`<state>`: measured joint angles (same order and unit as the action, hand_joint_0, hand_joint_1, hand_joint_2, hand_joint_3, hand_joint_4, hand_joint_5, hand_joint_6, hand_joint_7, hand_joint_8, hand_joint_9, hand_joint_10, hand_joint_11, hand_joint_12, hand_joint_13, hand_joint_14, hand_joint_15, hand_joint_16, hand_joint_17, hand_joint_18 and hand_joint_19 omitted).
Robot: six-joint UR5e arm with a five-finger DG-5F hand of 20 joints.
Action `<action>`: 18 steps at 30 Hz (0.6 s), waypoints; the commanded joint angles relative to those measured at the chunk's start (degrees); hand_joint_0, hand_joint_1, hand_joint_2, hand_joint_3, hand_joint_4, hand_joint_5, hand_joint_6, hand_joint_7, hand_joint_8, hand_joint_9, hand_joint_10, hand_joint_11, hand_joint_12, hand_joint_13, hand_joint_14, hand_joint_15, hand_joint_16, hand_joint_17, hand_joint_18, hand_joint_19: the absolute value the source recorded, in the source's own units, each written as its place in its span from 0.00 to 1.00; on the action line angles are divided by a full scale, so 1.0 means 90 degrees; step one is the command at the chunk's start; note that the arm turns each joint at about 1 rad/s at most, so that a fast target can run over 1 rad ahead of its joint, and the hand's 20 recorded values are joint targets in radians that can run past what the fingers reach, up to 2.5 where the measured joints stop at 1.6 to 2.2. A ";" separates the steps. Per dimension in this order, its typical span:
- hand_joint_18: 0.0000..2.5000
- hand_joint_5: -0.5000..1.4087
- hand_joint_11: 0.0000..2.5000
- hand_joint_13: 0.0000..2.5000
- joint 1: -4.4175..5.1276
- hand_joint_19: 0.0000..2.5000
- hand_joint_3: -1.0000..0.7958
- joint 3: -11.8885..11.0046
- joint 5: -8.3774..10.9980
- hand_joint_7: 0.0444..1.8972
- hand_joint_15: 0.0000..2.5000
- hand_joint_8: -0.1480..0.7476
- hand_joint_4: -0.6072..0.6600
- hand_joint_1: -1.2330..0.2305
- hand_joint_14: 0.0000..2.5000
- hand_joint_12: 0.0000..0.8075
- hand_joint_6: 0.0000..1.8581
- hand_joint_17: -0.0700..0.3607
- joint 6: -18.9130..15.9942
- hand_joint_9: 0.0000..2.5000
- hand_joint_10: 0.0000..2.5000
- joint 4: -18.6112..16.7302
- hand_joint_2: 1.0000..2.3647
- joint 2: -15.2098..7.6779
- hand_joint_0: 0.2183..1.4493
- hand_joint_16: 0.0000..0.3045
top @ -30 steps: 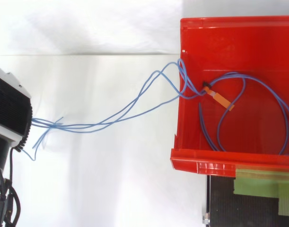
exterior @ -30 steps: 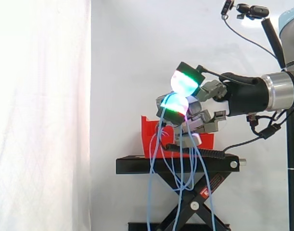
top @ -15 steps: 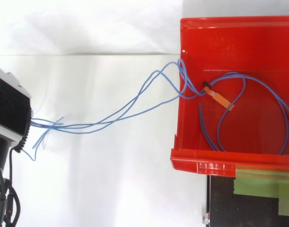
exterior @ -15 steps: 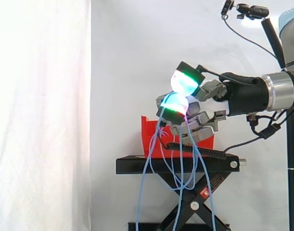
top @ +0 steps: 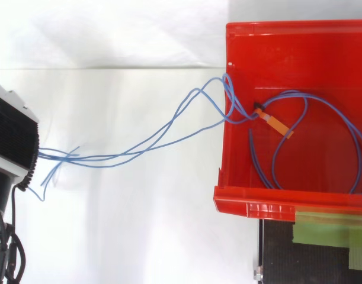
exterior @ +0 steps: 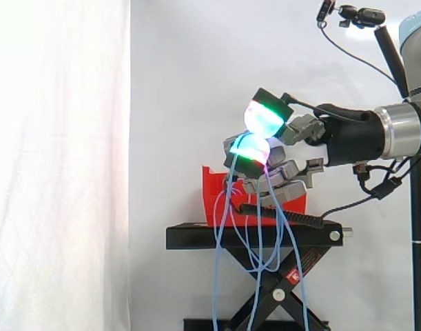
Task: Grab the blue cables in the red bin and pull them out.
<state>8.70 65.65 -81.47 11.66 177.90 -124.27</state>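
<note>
The robot hand is closed in a pinch on the blue cables. Its green-glowing fingertips are curled together above the near end of the red bin, and the strands drop from under the lower pad, past the bin and down in front of the black scissor stand.

From above, the robot hand sits at the left edge, well apart from the red bin. The blue cables run from it in a loose, sagging bundle across the white floor and cross the bin's left wall in a small tangle. A wide loop of cable lies on the bin floor, with an orange tag on it close to that wall. A strip of green tape marks the stand below the bin.

The step in hand looks like the pull itself: the grab is made and part of the length is out, but a good share of cable remains inside, so the task seems only partly done.

The next move likely calls for drawing the robot hand farther from the bin while keeping the pinch firm, enough to take up the slack and lift the loop and its tag over the wall. The tangle at the rim could catch there, and thin strands could slip between the pads
</note>
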 commanded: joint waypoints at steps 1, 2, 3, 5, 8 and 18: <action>0.56 0.55 0.52 0.33 0.0000 0.75 0.05 0.0000 0.0000 0.23 0.51 0.41 0.52 0.13 1.00 0.41 0.64 0.36 -0.0002 0.24 1.00 -0.0001 0.00 -0.0001 0.62 0.12; 0.56 0.55 0.52 0.33 0.0000 0.74 0.05 0.0000 0.0000 0.23 0.51 0.41 0.52 0.13 1.00 0.41 0.64 0.36 -0.0002 0.24 1.00 -0.0001 0.00 0.0009 0.62 0.13; 0.56 0.55 0.53 0.33 0.0000 0.74 0.05 0.0000 0.0000 0.23 0.51 0.41 0.52 0.13 1.00 0.41 0.64 0.36 -0.0002 0.24 1.00 -0.0001 0.00 -0.0001 0.62 0.13; 0.56 0.55 0.52 0.33 0.0000 0.74 0.05 0.0000 0.0000 0.23 0.50 0.41 0.52 0.13 1.00 0.41 0.64 0.36 -0.0002 0.24 1.00 -0.0001 0.00 -0.0001 0.63 0.12; 0.55 0.55 0.53 0.33 0.0000 0.74 0.05 0.0000 0.0000 0.22 0.51 0.41 0.51 0.13 1.00 0.41 0.64 0.36 -0.0002 0.24 1.00 -0.0001 0.00 -0.0001 0.63 0.13; 0.55 0.55 0.53 0.32 0.0000 0.73 0.05 0.0000 0.0000 0.22 0.50 0.41 0.51 0.13 1.00 0.40 0.65 0.36 -0.0002 0.23 1.00 -0.0001 0.00 -0.0001 0.63 0.12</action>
<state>8.70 65.65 -81.48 11.66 177.89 -124.27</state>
